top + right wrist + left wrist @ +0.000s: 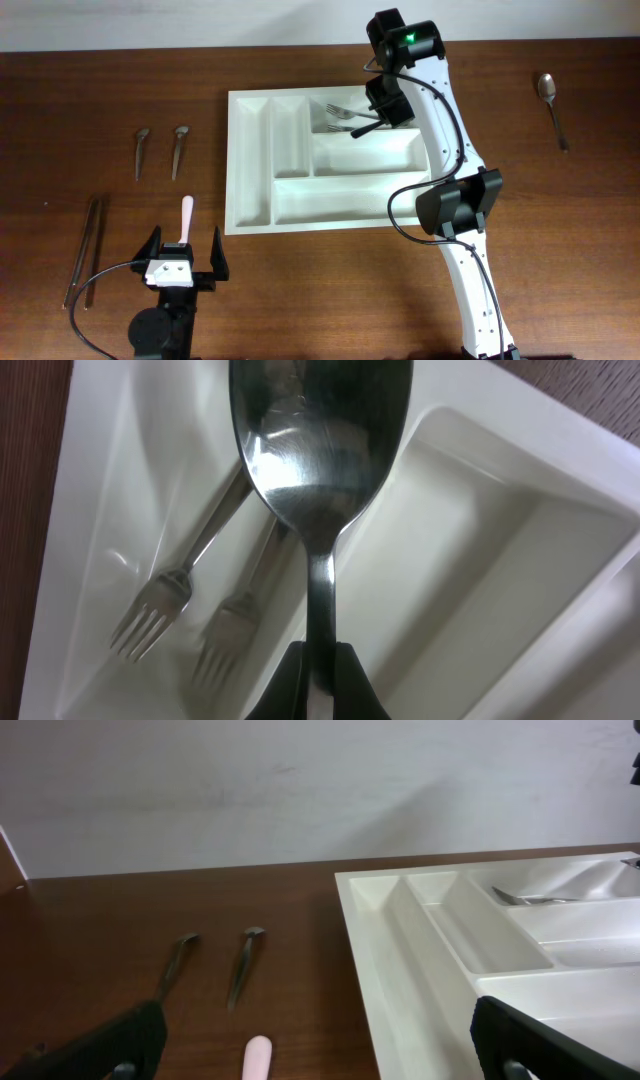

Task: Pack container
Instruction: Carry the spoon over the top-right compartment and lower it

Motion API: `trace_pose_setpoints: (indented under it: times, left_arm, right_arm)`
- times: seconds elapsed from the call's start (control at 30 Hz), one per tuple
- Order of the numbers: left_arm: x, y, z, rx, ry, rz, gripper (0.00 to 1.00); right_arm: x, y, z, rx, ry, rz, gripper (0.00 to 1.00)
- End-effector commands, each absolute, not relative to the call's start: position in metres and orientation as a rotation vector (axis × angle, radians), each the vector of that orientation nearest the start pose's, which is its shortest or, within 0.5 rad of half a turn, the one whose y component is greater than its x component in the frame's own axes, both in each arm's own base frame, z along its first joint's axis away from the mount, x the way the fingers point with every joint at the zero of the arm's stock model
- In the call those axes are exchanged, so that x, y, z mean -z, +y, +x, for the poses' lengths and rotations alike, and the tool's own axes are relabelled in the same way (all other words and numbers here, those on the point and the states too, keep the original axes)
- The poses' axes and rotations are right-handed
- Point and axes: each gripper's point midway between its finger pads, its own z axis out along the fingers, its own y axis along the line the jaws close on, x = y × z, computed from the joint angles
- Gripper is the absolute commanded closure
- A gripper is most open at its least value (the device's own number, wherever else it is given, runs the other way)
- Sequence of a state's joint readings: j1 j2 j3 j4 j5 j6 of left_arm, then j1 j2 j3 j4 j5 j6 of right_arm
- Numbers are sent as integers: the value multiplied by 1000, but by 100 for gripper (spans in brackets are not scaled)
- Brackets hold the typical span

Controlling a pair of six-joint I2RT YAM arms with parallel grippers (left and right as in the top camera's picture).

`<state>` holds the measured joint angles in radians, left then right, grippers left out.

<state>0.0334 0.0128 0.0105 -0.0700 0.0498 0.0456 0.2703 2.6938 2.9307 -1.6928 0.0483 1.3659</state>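
The white container [232, 160] lies mid-table, with two forks [342, 118] in its top long compartment. My right gripper [385, 105] hovers over that compartment, shut on a large metal spoon [320, 450] by its handle. In the right wrist view the gripper [320, 680] holds the spoon above the two forks [190, 610] and the tray wall [470, 560]. My left gripper [185, 258] is open and empty near the front edge, around the lower end of a pink-handled utensil [186, 214]. The pink handle's tip [258, 1058] shows between the left fingers [320, 1050], left of the container [400, 970].
Two small spoons [141, 150] [179, 150] lie left of the tray; they also show in the left wrist view [175, 965] [243, 965]. A pair of long metal sticks [88, 250] lies at the far left. Another spoon [552, 105] lies at the far right.
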Motion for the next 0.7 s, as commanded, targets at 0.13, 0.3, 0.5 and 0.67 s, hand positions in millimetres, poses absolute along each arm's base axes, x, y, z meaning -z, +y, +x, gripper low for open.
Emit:
trace_pose_setpoints:
  times: [0.13,0.3,0.5,0.67]
  left_arm:
    - [-158,-2,246,-19,1643,67,1]
    - [-158,-2,246,-19,1643,67,1]
    - [-158,-2,246,-19,1643,67,1]
    - [-158,-2,246,-19,1643,67,1]
  right_arm:
    - [-121,120,494,-61,2523,1553,96]
    - [-121,118,495,-53,2517,1553,96]
    - [-122,112,497,-44,2504,1564,96]
    - [-122,110,497,-40,2500,1566,96]
